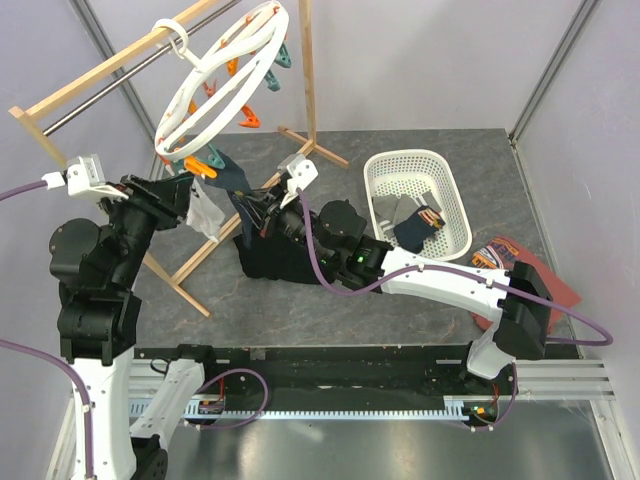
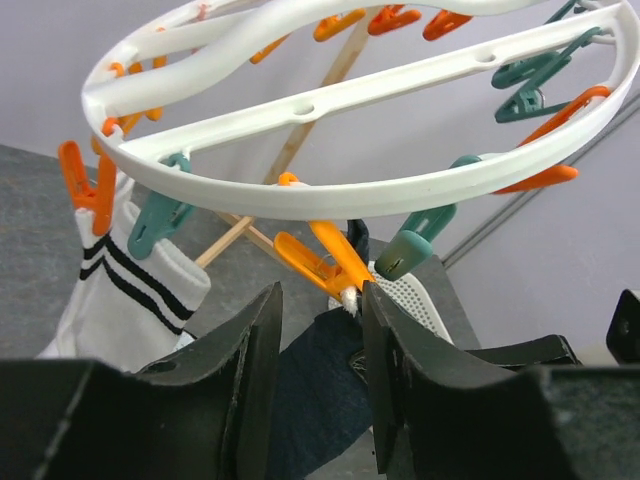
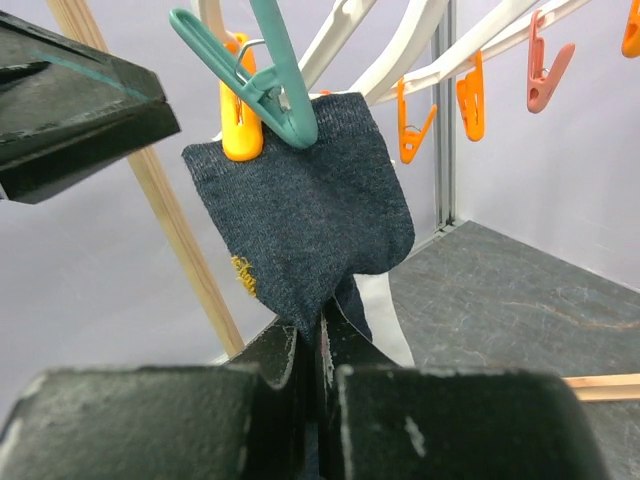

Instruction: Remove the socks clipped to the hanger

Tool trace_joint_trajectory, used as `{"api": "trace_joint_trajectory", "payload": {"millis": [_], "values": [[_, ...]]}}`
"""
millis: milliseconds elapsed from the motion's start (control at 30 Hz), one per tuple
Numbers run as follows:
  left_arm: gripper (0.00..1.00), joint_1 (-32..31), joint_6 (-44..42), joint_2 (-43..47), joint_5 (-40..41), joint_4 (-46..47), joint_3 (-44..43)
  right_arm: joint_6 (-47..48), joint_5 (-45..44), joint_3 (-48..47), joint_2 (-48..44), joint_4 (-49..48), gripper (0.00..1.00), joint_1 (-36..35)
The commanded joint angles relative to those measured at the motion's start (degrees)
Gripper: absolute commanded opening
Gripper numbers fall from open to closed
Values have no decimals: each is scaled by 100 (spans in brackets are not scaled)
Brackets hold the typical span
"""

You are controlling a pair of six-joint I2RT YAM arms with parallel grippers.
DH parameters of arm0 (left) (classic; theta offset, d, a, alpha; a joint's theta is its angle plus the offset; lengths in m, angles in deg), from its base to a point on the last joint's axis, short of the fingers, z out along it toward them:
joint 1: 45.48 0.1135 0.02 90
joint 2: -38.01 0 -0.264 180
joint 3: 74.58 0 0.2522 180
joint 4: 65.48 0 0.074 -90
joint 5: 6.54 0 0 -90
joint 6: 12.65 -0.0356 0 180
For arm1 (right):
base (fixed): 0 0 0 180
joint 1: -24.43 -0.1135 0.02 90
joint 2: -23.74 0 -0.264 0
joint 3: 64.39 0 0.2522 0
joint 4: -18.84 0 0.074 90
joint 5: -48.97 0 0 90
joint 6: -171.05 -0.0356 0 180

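Observation:
The white ring hanger [image 1: 222, 85] hangs tilted from the wooden rail, fringed with orange and teal pegs; it also shows in the left wrist view [image 2: 330, 190]. A dark navy sock [image 3: 300, 220] hangs from a teal peg [image 3: 270, 80] and an orange peg [image 3: 240, 125]. My right gripper [image 3: 318, 335] is shut on its middle, under the ring [image 1: 250, 212]. A white sock with black stripes [image 2: 120, 290] hangs from an orange peg at the left. My left gripper [image 2: 318, 325] is open, its fingertips either side of an orange peg [image 2: 320, 255] on the ring's near edge.
A white basket [image 1: 455, 200] at the right holds several socks. A black garment [image 1: 280, 262] lies below the hanger. A red-brown shirt [image 1: 535, 275] lies at the far right. The wooden rail frame [image 1: 305, 70] stands behind and around the hanger.

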Motion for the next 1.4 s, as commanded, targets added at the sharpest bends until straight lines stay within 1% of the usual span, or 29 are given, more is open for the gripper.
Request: {"api": "trace_joint_trajectory", "payload": {"millis": [0, 100, 367, 833, 933, 967, 1000, 1033, 1133, 1233, 1367], "values": [[45, -14, 879, -126, -314, 259, -46, 54, -3, 12, -284, -145, 0, -18], [45, -14, 1117, -29, -349, 566, 217, 89, 59, -5, -293, -75, 0, -9], [45, -14, 1416, -187, -350, 673, 332, 160, 138, 3, -293, 31, 0, -9], [45, -14, 1514, -293, -130, 1086, 552, 248, 217, -41, -222, 163, 0, -53], [36, -14, 1487, -301, -130, 1147, 569, 248, 173, -32, -222, 163, 0, -62], [27, -14, 1470, -293, -112, 1191, 587, 248, 165, -32, -222, 180, 0, -62], [23, -14, 1452, -293, -130, 1218, 613, 248, 156, -23, -231, 180, 0, -53], [15, -14, 1452, -301, -130, 1244, 640, 248, 130, -14, -240, 189, 0, -53], [2, -14, 1426, -328, -182, 1349, 692, 256, 24, 65, -292, 198, 0, -62], [2, -14, 1400, -372, -305, 1376, 693, 309, -309, 232, -363, 303, 0, -45], [2, -14, 1356, -416, -384, 1402, 745, 239, -907, 591, -722, 645, 0, 113]]}}
